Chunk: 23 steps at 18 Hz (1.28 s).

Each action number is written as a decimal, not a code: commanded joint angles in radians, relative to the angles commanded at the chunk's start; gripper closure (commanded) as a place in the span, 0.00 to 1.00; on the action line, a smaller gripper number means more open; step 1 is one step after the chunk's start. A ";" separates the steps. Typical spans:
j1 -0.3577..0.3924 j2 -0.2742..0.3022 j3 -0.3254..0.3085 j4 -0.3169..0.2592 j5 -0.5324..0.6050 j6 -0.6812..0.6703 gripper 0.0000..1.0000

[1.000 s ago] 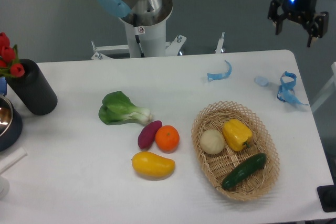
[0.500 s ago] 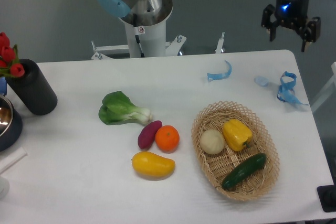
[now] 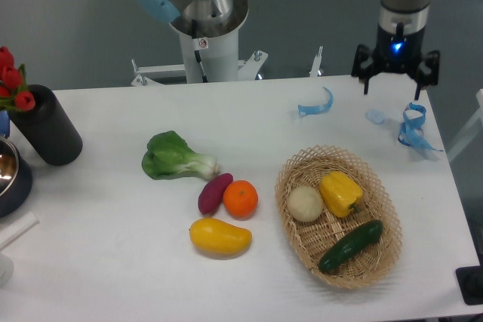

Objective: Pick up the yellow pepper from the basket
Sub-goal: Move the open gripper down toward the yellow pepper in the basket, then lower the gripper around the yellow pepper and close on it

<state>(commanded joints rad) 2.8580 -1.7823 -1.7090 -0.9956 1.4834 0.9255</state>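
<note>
1. The gripper (image 3: pixel 391 84) hangs over the far right part of the table (image 3: pixel 113 262), its two fingers spread wide apart and holding nothing; how high it sits above the surface is hard to judge.
2. The yellow pepper (image 3: pixel 341 193) lies in the basket (image 3: pixel 296 165) at the near right, just right of a pale onion (image 3: pixel 305 203) and far of a dark cucumber (image 3: pixel 350 246).
3. Left of the basket lie an orange (image 3: pixel 240 198), a mango (image 3: pixel 219 236) and a leafy green (image 3: pixel 175 157).
</note>
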 joint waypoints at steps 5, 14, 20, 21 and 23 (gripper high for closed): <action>-0.046 -0.098 0.077 0.017 -0.055 -0.265 0.00; -0.072 -0.203 0.088 0.149 -0.210 -0.432 0.00; -0.077 -0.219 0.035 0.169 -0.199 -0.433 0.00; -0.078 -0.221 0.035 0.170 -0.193 -0.433 0.00; -0.078 -0.232 0.035 0.170 -0.167 -0.430 0.00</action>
<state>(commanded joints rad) 2.7796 -2.0140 -1.6736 -0.8253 1.3161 0.4955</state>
